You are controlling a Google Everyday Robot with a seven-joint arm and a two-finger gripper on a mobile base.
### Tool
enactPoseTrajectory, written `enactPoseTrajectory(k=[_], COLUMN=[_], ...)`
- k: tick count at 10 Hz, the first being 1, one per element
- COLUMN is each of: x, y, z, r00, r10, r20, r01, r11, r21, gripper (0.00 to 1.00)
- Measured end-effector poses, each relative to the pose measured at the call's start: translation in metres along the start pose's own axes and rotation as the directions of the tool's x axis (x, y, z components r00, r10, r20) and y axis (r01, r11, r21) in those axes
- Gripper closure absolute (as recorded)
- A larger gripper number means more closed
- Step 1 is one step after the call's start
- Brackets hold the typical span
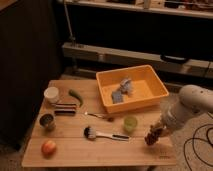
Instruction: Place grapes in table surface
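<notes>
The grapes [152, 135], a small dark reddish-brown lumpy bunch, hang at the right edge of the light wooden table surface [100, 147], near its front right corner. My gripper [158, 128] comes in from the right on a white arm and sits right on top of the bunch, which hangs from it. Whether the grapes touch the wood is unclear.
An orange bin [131, 88] with grey items stands at the back right. A green cup [130, 123], a dish brush [102, 134], a fork [96, 116], an apple [48, 147], a dark can [47, 120], a white cup [51, 94] and a green pepper [76, 96] lie on the table.
</notes>
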Motion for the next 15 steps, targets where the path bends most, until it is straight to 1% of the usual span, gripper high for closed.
enactPoseTrajectory(k=[1, 2, 5, 6, 8, 15], x=[-0.002, -0.003, -0.004, -0.005, -0.005, -0.005], y=[-0.001, -0.001, 0.004, 0.004, 0.005, 0.005], z=[0.006, 0.011, 0.020, 0.025, 0.033, 0.034], r00=[1.000, 1.000, 0.999, 0.998, 0.997, 0.997], r10=[0.006, 0.011, 0.013, 0.014, 0.015, 0.016], r20=[-0.009, -0.021, -0.043, -0.054, -0.072, -0.073], r01=[-0.006, -0.011, -0.011, -0.011, -0.011, -0.011], r11=[1.000, 1.000, 0.999, 0.998, 0.998, 0.998], r21=[0.009, 0.021, 0.048, 0.056, 0.066, 0.067], gripper=[0.65, 0.53, 0.26, 0.20, 0.20, 0.20])
